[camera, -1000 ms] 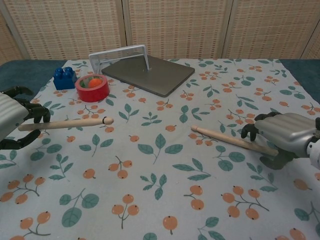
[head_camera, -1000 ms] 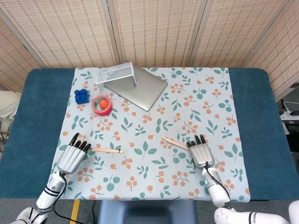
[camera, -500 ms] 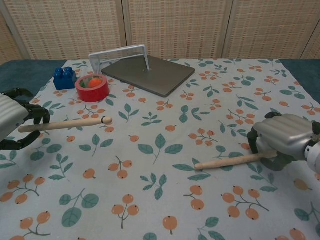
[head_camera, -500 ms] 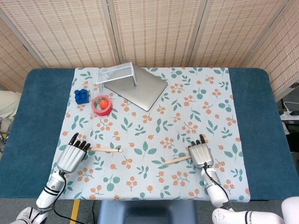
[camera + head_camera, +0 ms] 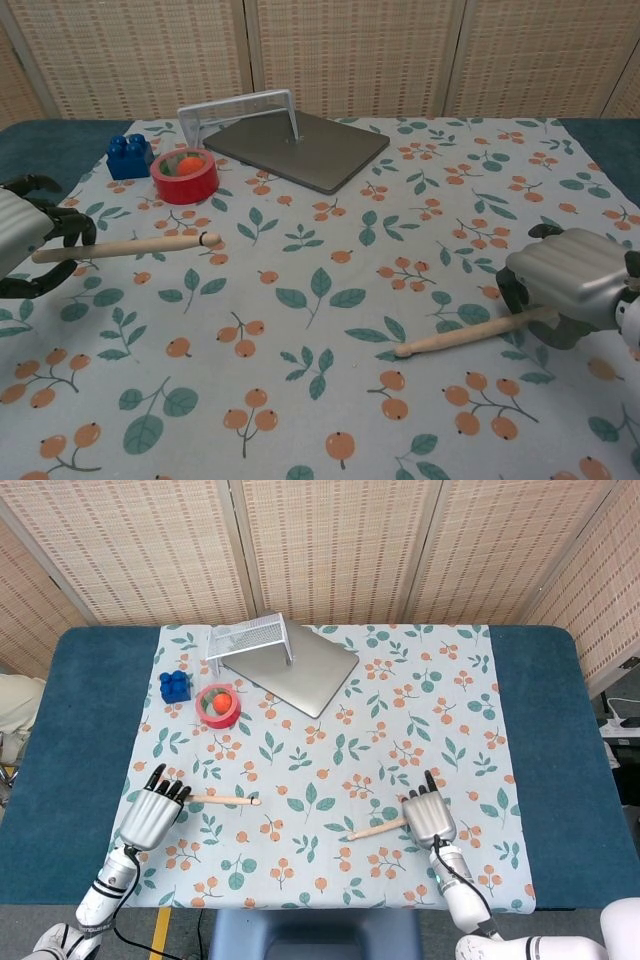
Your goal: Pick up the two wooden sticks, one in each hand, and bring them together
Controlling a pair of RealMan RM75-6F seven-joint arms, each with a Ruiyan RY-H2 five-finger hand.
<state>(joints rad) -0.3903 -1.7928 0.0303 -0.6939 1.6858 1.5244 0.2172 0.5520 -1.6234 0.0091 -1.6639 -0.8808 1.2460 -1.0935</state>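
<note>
The left stick (image 5: 125, 246) lies almost level at the near left of the surface, its rounded tip pointing to the right. The left hand (image 5: 25, 245) holds its other end, with the dark fingers (image 5: 68, 222) curled around it. The right stick (image 5: 470, 334) is at the near right, and its free tip points left and a little toward the near edge. The right hand (image 5: 575, 287) grips its right end, fingers folded over the wood; whether the tip touches the cloth is hard to tell from here. The two sticks are well apart.

The flowered cloth (image 5: 330, 730) covers the middle of the blue surface (image 5: 80, 730). At the far left of the cloth stand a blue block (image 5: 175, 686) and, just beside it, a red ring (image 5: 219, 706) with an orange ball (image 5: 222, 700) inside. Behind them lies a grey board (image 5: 300, 667) with a white wire rack (image 5: 250, 637) at its left edge.
</note>
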